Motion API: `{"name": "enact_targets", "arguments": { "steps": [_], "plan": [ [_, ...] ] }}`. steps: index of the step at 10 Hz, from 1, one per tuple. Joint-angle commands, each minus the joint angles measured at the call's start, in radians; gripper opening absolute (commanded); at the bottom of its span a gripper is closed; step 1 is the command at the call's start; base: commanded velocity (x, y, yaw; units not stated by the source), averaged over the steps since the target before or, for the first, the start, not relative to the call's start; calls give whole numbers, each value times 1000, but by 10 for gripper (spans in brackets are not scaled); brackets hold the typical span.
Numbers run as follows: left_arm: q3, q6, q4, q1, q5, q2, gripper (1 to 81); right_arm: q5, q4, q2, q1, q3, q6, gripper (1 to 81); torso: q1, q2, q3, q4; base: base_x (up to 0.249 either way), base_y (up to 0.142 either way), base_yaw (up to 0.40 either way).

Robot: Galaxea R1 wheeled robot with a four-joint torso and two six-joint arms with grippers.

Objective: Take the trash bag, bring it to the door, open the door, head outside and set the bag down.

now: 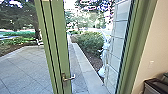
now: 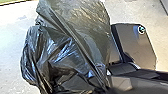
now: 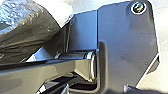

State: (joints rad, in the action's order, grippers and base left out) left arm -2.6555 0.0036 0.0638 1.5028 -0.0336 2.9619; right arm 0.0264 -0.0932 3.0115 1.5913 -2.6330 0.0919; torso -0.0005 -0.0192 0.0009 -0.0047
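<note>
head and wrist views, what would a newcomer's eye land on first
Probably the green door edge, with its metal handle, left of centre in the head view. Then the shiny, crumpled trash bag, large in the left wrist view. A bush stands outside, near the centre.

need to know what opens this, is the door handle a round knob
No, the handle is a lever that sticks out sideways from the green upright.

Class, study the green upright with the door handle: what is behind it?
Paving shows on both sides of the green upright, with a leafy tree beyond on the picture's left and a bush on the right. What lies directly behind it is covered.
</note>
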Motion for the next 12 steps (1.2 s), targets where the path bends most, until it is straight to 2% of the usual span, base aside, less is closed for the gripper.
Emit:
{"name": "enact_targets", "arguments": {
  "steps": [1,5,12],
  "plan": [
    [0,7,5,-45,50,-21,10,-65,10,-30,-26,-4,19,811,1,0,0,0,0,0,311],
    [-1,6,-1,-40,52,-27,10,-54,0,-64,-23,2,17,811,1,0,0,0,0,0,311],
    [-1,7,10,-42,57,5,10,-48,1,-50,-23,4,17,811,1,0,0,0,0,0,311]
  ]
}}
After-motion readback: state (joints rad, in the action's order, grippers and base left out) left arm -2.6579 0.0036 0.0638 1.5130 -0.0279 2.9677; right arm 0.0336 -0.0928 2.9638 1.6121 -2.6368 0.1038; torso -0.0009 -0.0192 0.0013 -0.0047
